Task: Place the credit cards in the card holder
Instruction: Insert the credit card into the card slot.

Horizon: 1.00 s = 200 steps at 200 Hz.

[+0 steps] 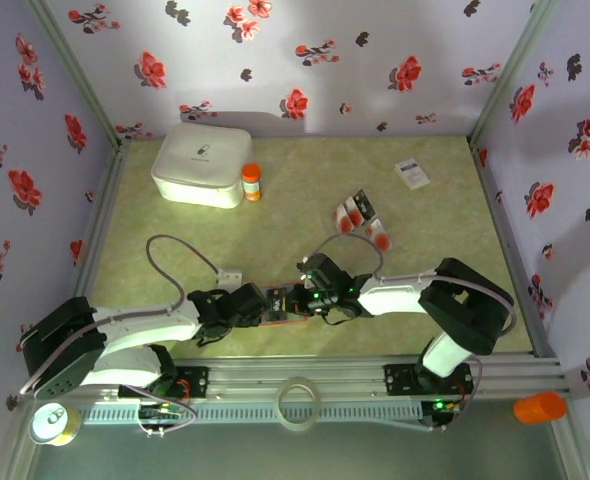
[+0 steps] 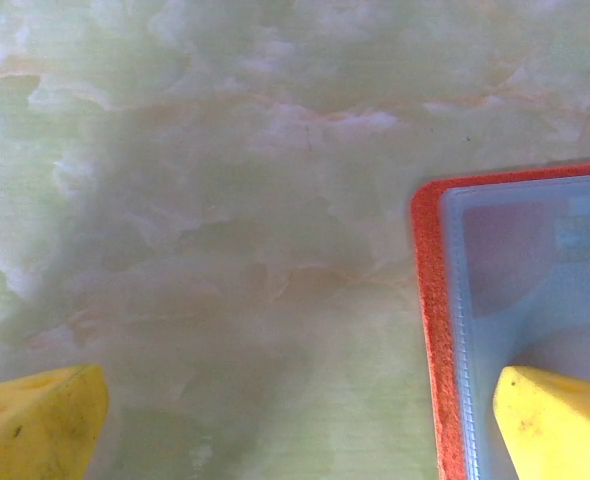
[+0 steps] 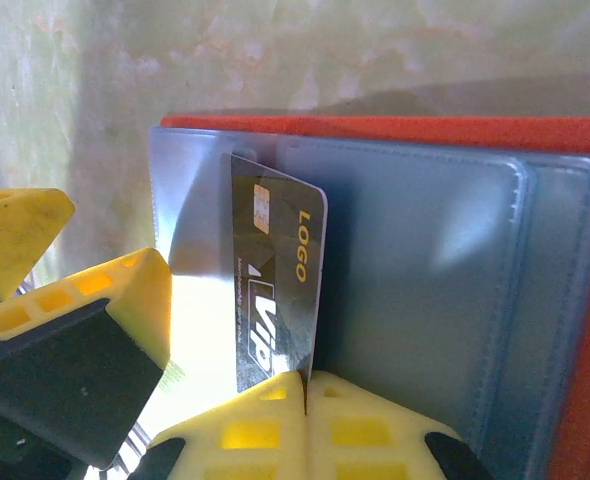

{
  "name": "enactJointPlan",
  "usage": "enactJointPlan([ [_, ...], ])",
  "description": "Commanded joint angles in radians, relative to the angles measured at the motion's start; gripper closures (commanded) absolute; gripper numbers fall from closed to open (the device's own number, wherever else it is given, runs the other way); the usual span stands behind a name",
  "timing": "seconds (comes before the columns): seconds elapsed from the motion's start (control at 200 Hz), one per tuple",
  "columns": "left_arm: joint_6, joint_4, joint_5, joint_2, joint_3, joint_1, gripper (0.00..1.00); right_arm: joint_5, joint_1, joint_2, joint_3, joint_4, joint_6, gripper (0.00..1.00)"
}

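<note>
From above we can barely make out the card holder (image 1: 278,321). Both wrists crowd over it at the near middle of the table (image 1: 305,200), and only part of its panel and orange edge shows between them. In the left wrist view the holder is cut off by the right border, so we get its orange rim and part of the grey-blue panel, both fairly sharp. In the right wrist view it lies open, with its right side running out of the frame.

The print on the card (image 3: 275,280) held there reads only in part: "LOGO" and "VIP". We cannot tell whether that card's top edge sits inside the clear pocket or just against it.

The other credit cards (image 1: 360,215) lie in a loose cluster further back and to the right, well apart from the holder. They are small, but we can make out a few.

The left arm lies low, reaching right from its base. The left gripper (image 1: 263,305) stands wide apart, with one yellow finger (image 2: 555,420) over the holder's panel and the other over bare table. The right arm folds at the elbow and reaches left. The right gripper (image 3: 305,385) is pressed together, clamped on the card's lower edge. The card stands on edge, tilted over the panel.
</note>
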Motion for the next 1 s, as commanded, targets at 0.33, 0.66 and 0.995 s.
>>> enactJointPlan([
  [0.33,0.000,-0.027,-0.045,-0.032,-0.010,-0.006,0.00,-0.047,0.006,0.093,0.076,-0.058,-0.015,1.00],
  [0.66,0.022,-0.099,-0.068,-0.141,-0.006,0.048,0.00,-0.011,0.004,0.015,0.173,-0.275,-0.141,0.63],
  [0.995,-0.007,-0.098,-0.030,-0.223,-0.093,0.103,0.00,0.029,-0.002,-0.004,0.291,-0.449,-0.253,0.66],
])
